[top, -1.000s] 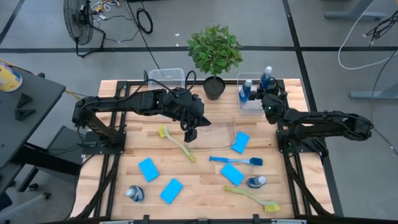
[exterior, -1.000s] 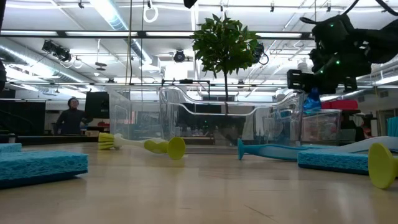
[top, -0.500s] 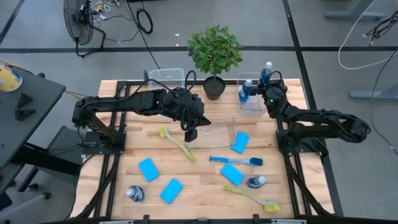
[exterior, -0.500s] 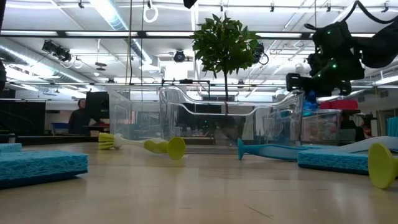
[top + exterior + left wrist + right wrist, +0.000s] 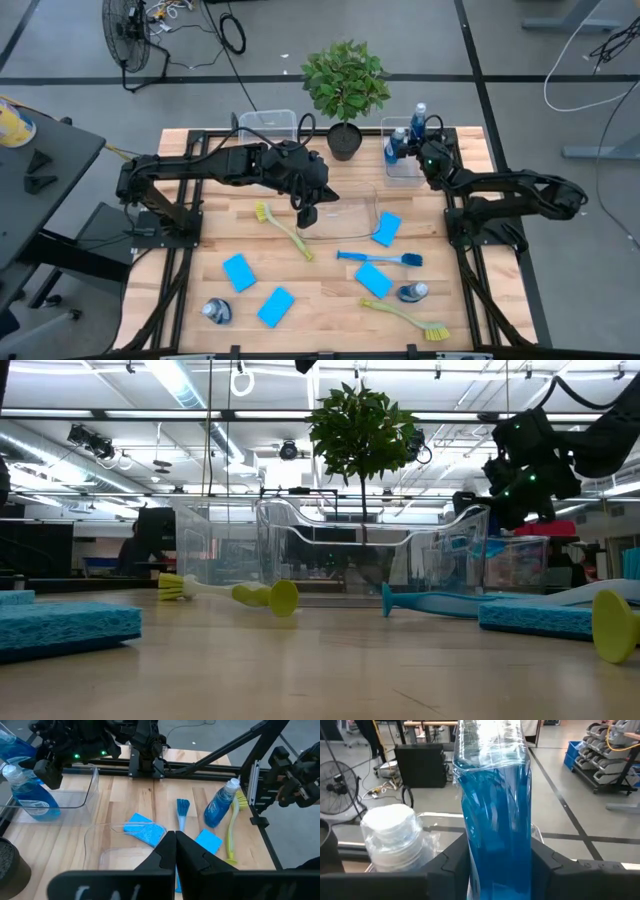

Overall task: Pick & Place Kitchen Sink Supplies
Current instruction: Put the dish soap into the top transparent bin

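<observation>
I find the right gripper (image 5: 421, 141) at the far right corner of the table (image 5: 330, 300), clamped on a clear bottle of blue liquid (image 5: 492, 815) whose body fills the space between its two dark fingers (image 5: 552, 862) in the right wrist view. The held bottle (image 5: 418, 117) stands with its long axis roughly upright, cap end up, over the small clear bin (image 5: 403, 165) at that corner. A second bottle (image 5: 396, 146) stands upright in that bin just beside it, its white cap (image 5: 390, 827) close by in the right wrist view. The left gripper (image 5: 305, 214) hangs near the table's middle, over the left edge of a larger clear bin (image 5: 372, 205), and I see its fingers (image 5: 172, 851) pressed together with nothing between them. On the open table I note a blue dish brush (image 5: 378, 258) lying left to right with its bristle end to the right, a yellow-green brush (image 5: 283, 229) lying diagonally with its head toward the far left, and another yellow-green brush (image 5: 405, 317) near the front edge with its head to the right. Two more bottles stand at the front, one at left (image 5: 216, 311) and one at right (image 5: 412, 292). Four blue sponges lie flat: (image 5: 238, 271), (image 5: 275, 306), (image 5: 373, 279) and (image 5: 386, 228), the last tilted against the larger bin's wall.
</observation>
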You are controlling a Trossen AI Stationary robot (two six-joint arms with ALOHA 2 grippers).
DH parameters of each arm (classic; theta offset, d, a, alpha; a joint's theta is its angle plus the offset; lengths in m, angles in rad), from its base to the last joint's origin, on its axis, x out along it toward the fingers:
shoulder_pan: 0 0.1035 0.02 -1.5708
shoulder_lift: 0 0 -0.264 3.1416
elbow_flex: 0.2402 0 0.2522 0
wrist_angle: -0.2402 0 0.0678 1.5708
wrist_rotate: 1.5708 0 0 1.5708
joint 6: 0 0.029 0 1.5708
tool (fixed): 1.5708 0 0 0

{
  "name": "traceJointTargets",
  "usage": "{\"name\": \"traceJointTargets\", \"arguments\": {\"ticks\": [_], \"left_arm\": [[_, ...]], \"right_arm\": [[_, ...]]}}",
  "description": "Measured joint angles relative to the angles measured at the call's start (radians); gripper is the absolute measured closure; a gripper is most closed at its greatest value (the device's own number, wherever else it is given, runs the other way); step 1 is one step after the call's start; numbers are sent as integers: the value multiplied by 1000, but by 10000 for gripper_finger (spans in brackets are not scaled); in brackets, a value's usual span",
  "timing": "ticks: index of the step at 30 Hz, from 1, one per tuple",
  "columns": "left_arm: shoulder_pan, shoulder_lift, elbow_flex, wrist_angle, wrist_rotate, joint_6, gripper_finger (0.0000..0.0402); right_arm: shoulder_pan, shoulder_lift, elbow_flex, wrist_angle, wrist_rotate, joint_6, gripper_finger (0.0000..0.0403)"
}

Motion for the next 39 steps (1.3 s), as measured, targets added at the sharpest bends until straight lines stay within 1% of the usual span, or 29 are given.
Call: {"name": "traceJointTargets", "arguments": {"ticks": [4,8,11,14,22,26,30,35,39], "left_arm": [[0,0,0,0,0,0,392],[0,0,0,0,0,0,396],[0,0,0,0,0,0,398],[0,0,0,0,0,0,394],[0,0,0,0,0,0,398],[0,0,0,0,1,0,394],[0,0,0,0,0,0,393],[0,0,0,0,1,0,398],[0,0,0,0,1,-1,393]], "right_arm": [[0,26,0,36,-5,0,266],[0,32,0,40,-8,0,265],[0,32,0,40,-9,0,257],[0,32,0,40,-10,0,237],[0,32,0,25,-4,20,157],[0,32,1,20,-33,24,134],[0,32,1,24,-48,23,127],[0,32,1,49,-62,20,129],[2,24,1,116,-69,-58,135]]}}
